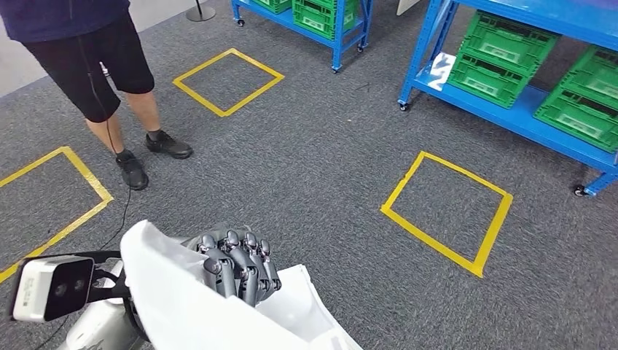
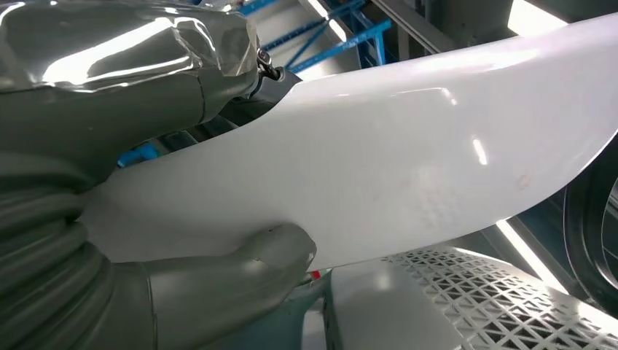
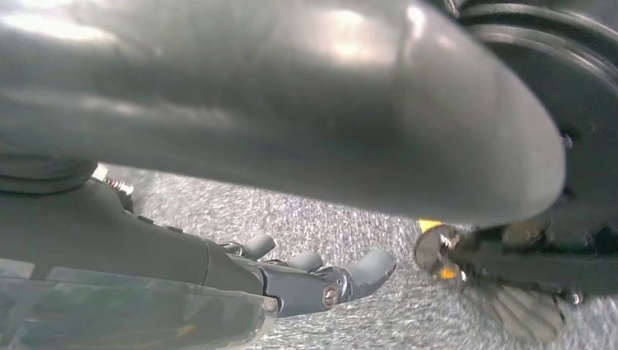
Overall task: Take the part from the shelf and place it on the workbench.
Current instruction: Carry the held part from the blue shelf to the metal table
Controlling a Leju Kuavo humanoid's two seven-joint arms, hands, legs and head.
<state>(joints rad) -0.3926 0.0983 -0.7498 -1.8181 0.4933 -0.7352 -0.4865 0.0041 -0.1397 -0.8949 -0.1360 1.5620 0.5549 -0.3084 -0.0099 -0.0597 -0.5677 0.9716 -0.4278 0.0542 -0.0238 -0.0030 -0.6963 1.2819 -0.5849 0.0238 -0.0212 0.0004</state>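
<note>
- Part [image 1: 182,306], white, smooth and curved, sits in the left hand [image 1: 237,262], close to the robot's body. Dark fingers [image 1: 248,266] wrap over its edge and the thumb [image 2: 273,251] presses underneath.
- It looks slippery, so it may slide out and fall on the grey carpet [image 1: 321,168].
- Right hand [image 3: 321,277] hangs low with fingers held out, holding nothing.
- A person [image 1: 109,80] stands near; the wide part may bump them.
- Far off, green crates [image 1: 503,58] sit on blue shelves [image 1: 510,117]. I cannot tell what is inside.
</note>
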